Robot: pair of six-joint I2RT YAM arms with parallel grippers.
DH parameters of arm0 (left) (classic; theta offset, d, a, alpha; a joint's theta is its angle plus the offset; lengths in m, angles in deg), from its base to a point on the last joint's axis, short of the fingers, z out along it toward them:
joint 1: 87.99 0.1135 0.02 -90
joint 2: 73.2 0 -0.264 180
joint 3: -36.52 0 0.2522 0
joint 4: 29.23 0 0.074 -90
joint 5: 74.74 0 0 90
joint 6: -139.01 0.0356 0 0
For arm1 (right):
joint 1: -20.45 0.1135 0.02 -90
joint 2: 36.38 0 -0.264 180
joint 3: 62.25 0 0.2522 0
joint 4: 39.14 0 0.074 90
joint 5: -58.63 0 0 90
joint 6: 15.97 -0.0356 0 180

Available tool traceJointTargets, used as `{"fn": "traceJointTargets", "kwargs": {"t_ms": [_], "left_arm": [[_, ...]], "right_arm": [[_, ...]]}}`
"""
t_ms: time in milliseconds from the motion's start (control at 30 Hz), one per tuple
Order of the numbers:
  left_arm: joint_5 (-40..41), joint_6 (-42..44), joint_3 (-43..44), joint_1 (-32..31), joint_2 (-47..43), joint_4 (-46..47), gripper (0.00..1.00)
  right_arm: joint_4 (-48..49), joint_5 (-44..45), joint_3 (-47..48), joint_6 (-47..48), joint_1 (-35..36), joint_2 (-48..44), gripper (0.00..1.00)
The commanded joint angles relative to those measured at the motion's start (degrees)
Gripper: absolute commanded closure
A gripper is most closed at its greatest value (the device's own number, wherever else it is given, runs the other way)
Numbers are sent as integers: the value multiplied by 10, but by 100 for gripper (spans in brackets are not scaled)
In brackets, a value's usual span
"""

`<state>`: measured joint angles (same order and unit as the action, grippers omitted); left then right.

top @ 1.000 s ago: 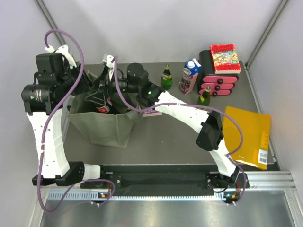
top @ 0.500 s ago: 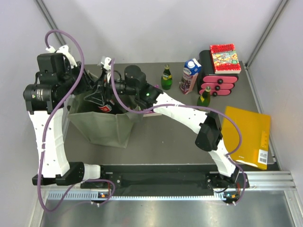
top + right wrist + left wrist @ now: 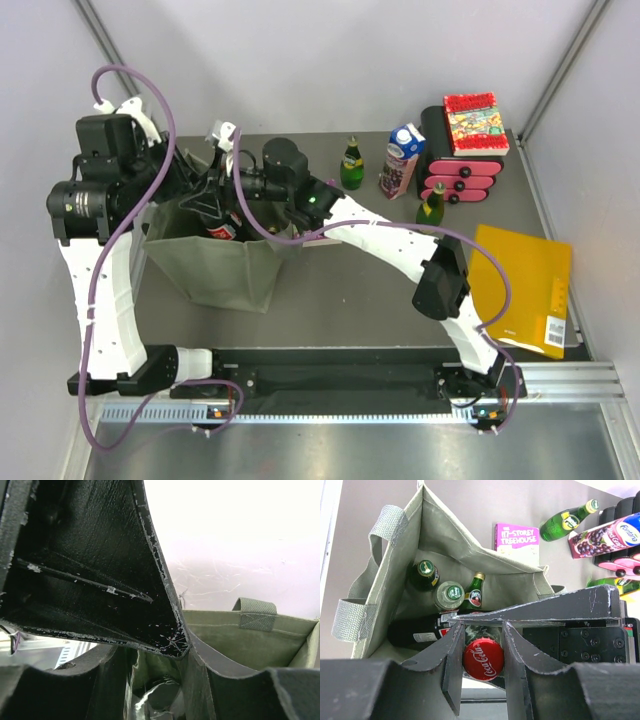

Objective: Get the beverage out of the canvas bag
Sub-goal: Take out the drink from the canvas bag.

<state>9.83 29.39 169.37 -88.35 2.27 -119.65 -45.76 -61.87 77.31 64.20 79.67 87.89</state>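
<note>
The canvas bag [image 3: 215, 270] sits on the left part of the tabletop [image 3: 350, 290], close to the left wall, with its mouth pulled open into a wide triangle. The left gripper [image 3: 481, 632] reaches over that mouth from the wall side, and its jaws are clamped on either side of the red-capped neck of a cola bottle [image 3: 483, 659]. The bottle's clear body is above the bag, and another, dark bottle lies inside the bag. Deeper in the bag stand three capped bottles [image 3: 451, 593], close together and just beyond the dark bottle, so there is little room around it. The right gripper [image 3: 184, 650] is over the left part of the bag's mouth, next to the left gripper. Its jaws are closed on the same clear bottle that the left gripper holds. A purple book [image 3: 516, 536] lies flat just outside the right edge of the bag. Further right, well apart from the bag, are a green bottle [image 3: 351, 165], a juice carton [image 3: 401, 160], a second green bottle [image 3: 432, 205] and a pink drawer box [image 3: 462, 178] in the far corner. A yellow book [image 3: 525, 290] lies at the right edge. The tabletop between the bag and the yellow book is bare, apart from the right arm crossing above it.
</note>
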Motion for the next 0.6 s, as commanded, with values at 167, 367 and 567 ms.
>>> {"fn": "traceJointTargets", "kwargs": {"t_ms": [167, 367, 567], "left_arm": [[-35, -62, 9, 0, -45, 172, 61], [-39, -82, 3, 0, -49, 187, 40], [-18, -82, 19, 0, -51, 187, 34]], "right_arm": [[32, -4, 25, 3, -5, -37, 100], [43, -6, 31, 2, -14, -46, 100], [63, -6, 32, -16, -20, -52, 100]]}}
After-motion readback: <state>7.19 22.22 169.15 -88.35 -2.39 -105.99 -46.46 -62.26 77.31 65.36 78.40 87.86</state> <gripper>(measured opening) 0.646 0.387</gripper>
